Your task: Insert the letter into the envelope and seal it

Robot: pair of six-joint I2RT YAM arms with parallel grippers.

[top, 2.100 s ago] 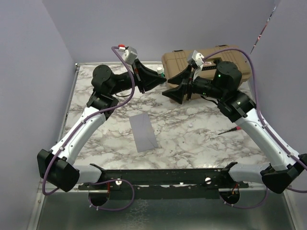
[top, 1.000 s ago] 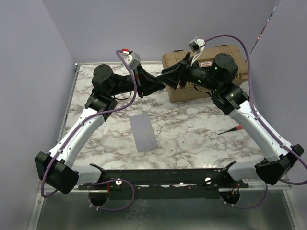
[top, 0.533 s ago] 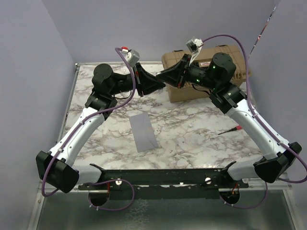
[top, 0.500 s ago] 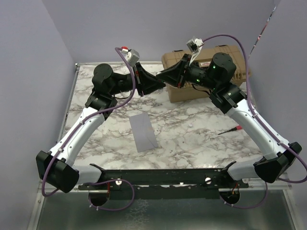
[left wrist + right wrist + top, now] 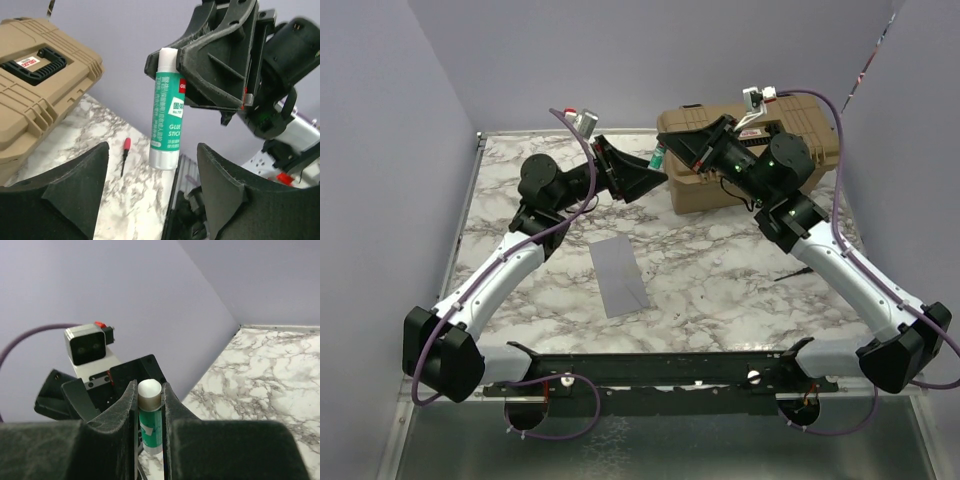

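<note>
Right gripper clamps a green-and-white glue stick just left of the tan plastic toolbox. Left gripper gapes wide, empty. Flat blue-grey paper envelope lies on the marble worktop, well nearer than the toolbox.

Soft, even light is falling from overhead onto the white-and-grey marbled tabletop, and the arms are throwing only faint, fuzzy shadows. The brushed metal strip at six o'clock is catching a dull sheen. On the left wrist view, the green-and-white glue stick is reading crisp, while the black fingers of the left gripper are going soft at six o'clock. On the right wrist view, the dark fingers of the right gripper are blurring heavily along the bottom.
</note>
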